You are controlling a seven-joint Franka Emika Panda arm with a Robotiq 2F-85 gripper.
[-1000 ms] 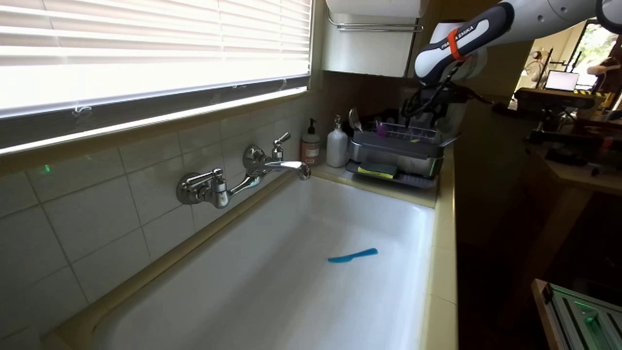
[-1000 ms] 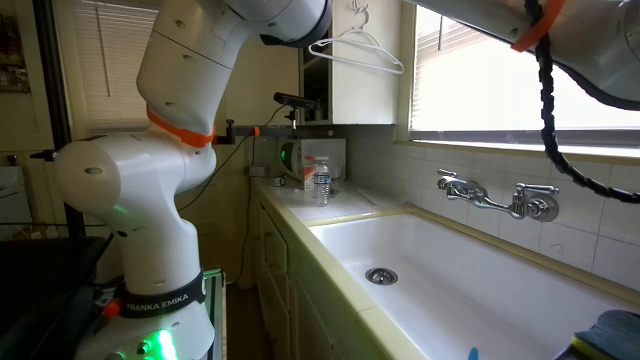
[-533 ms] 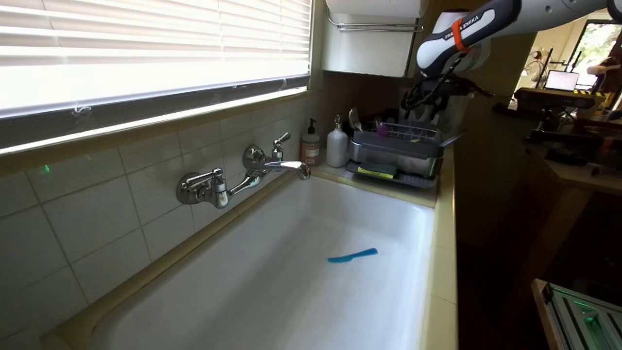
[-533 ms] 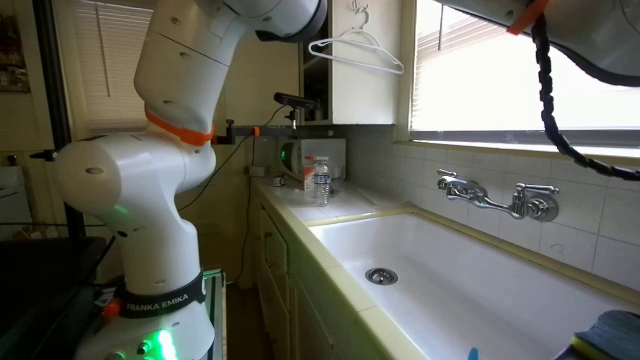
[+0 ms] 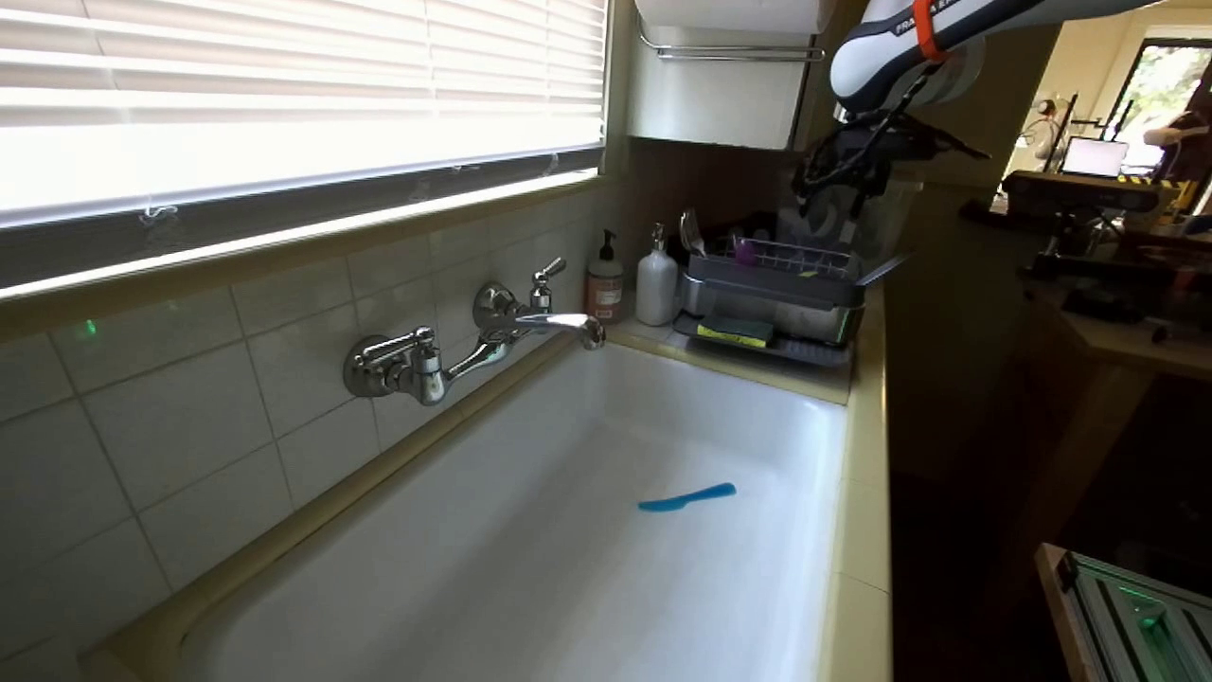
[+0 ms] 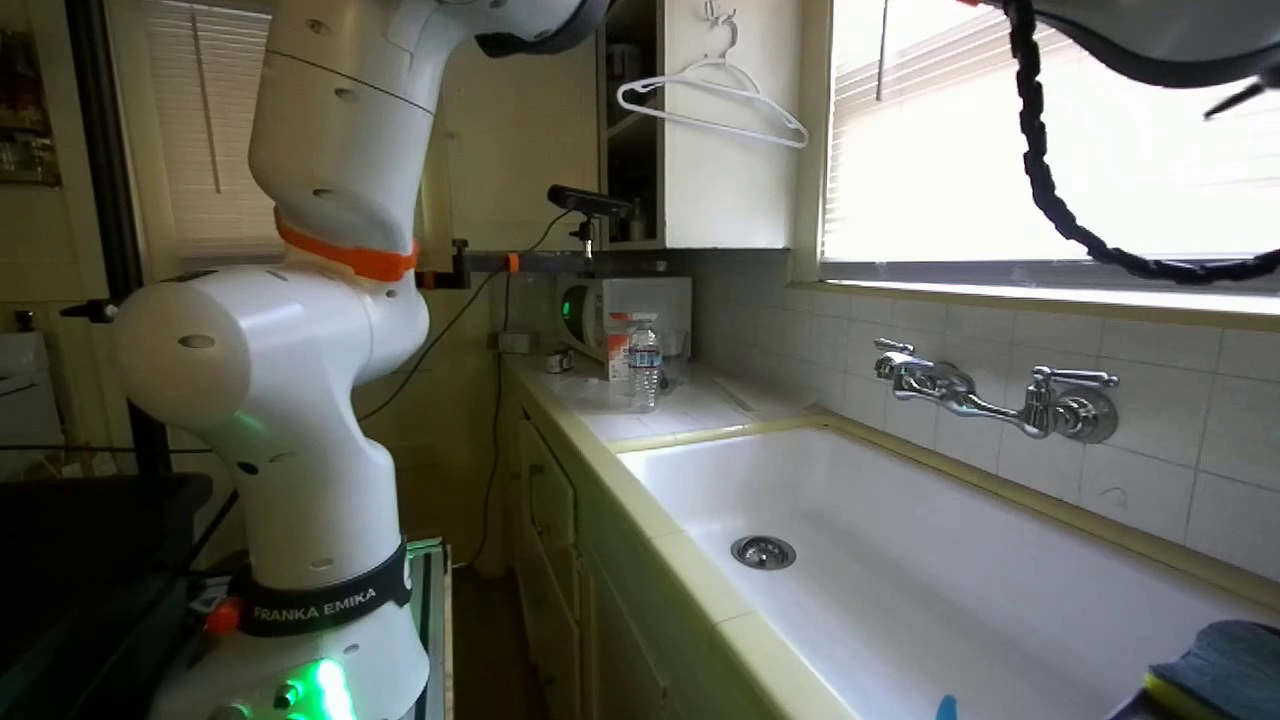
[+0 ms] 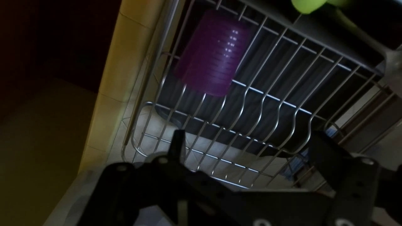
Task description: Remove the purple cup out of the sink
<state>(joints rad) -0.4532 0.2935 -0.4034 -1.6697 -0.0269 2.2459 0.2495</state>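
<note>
The purple cup (image 7: 213,55) lies on the wire top of the dark dish rack (image 7: 279,100) in the wrist view, near the yellow counter edge. My gripper (image 7: 251,146) is open with nothing between its fingers. It is above the rack, apart from the cup. In an exterior view my gripper (image 5: 828,213) hangs over the back of the rack. A small purple thing (image 5: 745,252) shows in the rack there; I cannot tell whether it is the cup. The white sink (image 5: 511,578) holds a blue knife (image 5: 686,497) and shows no cup. The sink (image 6: 900,600) also shows in an exterior view.
Two soap bottles (image 5: 655,284) stand left of the rack. A sponge (image 5: 735,332) lies at its front. A chrome faucet (image 5: 559,327) juts over the sink from the tiled wall. A cabinet (image 5: 720,90) hangs above the rack.
The arm and gripper have risen away from the rack and shifted slightly right in an exterior view. The blue knife and the purple thing in the rack have not moved.
</note>
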